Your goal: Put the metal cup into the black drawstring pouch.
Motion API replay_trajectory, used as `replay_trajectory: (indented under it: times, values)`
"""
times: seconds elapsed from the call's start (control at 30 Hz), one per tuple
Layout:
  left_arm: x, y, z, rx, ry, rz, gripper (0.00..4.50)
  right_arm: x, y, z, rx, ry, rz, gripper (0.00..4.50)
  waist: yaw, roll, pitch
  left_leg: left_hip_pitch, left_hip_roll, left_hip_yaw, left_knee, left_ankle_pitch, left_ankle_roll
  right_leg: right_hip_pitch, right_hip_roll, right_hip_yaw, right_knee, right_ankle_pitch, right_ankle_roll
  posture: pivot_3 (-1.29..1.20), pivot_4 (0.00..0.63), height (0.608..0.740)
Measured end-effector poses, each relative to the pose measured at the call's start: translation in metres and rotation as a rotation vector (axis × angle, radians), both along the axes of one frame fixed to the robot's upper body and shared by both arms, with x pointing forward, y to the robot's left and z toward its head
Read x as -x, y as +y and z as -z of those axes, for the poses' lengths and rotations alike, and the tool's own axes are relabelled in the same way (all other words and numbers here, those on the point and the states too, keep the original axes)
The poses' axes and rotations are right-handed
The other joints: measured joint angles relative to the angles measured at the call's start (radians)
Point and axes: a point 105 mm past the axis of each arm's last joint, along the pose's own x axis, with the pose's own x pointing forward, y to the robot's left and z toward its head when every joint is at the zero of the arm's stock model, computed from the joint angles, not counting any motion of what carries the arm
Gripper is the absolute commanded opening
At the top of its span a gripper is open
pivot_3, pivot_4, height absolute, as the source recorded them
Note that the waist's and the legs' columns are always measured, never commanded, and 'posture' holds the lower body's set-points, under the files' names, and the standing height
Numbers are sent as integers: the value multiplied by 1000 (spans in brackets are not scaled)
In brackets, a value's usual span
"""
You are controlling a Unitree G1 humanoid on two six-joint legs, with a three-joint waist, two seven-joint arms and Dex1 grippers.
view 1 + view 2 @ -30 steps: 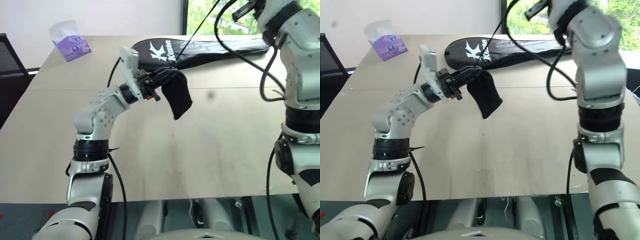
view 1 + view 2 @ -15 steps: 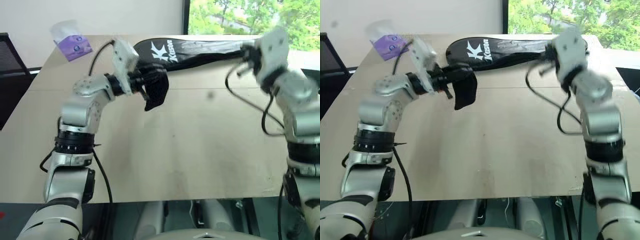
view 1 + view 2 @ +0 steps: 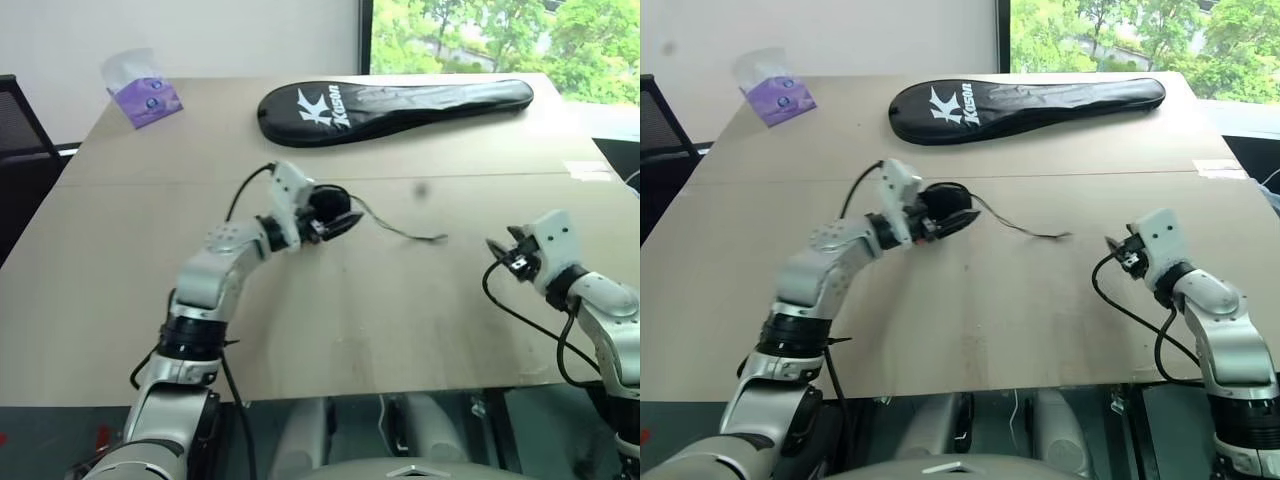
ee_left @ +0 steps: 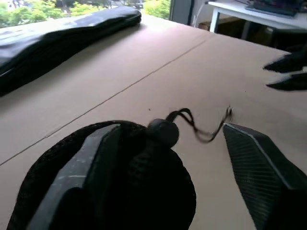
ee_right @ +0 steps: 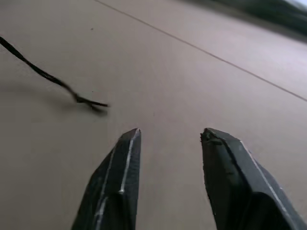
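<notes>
My left tool (image 3: 335, 222) sits at centre frame in the head views, just left of the middle, its 2 black fingers (image 4: 261, 167) spread wide around the small, soft, matte black fabric drawstring pouch (image 3: 330, 207), which lies bunched on the pale wooden surface (image 3: 400, 300). In the left wrist view the pouch bulges between the fingers, 1 finger lying against its side and the other standing clear of it with bare surface between, so the pouch is not clamped. Its round black bead (image 4: 163, 132) sits on top of the fabric, and the thin black cord (image 3: 400, 228) trails away toward the right of the frame, ending loose on the surface.

My right tool (image 3: 503, 255) hovers low at the right of the frame, well apart from the pouch. Its 2 fingers (image 5: 115, 187) stand partly apart and hold nothing; the frayed cord end (image 5: 88, 101) lies on the surface ahead of them.

I cannot see the metal cup itself; whether it is inside the pouch I cannot tell.

A long black racket cover with white lettering (image 3: 390, 102) lies across the top of the frame. A purple-and-clear tissue pack (image 3: 142, 88) stands at upper left.
</notes>
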Motion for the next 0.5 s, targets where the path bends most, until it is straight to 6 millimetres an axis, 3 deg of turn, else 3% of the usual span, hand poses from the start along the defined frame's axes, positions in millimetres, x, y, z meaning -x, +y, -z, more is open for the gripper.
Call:
replay_trajectory:
  times: [0.07,0.13,0.2,0.33,0.5]
  values:
    - [9,21,1,34,15,-59,3904,13,5,7,-9,25,-33,4206,-1,0,0,-1,0,0,0,0,0,0,-2,1,-1,0,0,0,150,740]
    - [24,47,9,41,37,-134,3904,29,4,19,-12,64,-48,4206,1,0,0,-1,0,-1,-1,0,0,0,-4,2,-2,0,0,0,150,740]
    - [36,60,14,54,40,-176,3904,37,4,24,-20,76,-59,4206,5,0,0,-2,0,-1,-1,0,0,0,-5,2,-2,0,0,0,150,740]
    - [75,88,34,63,71,-267,3904,55,20,2,-86,-60,-158,4206,5,0,0,1,1,-1,-1,0,0,1,-5,3,-2,0,0,0,150,740]
    - [90,116,43,69,99,-369,3904,66,37,-4,-127,-68,-222,4206,26,-1,-1,1,1,-2,1,0,0,2,-5,1,-2,-1,-1,0,150,740]
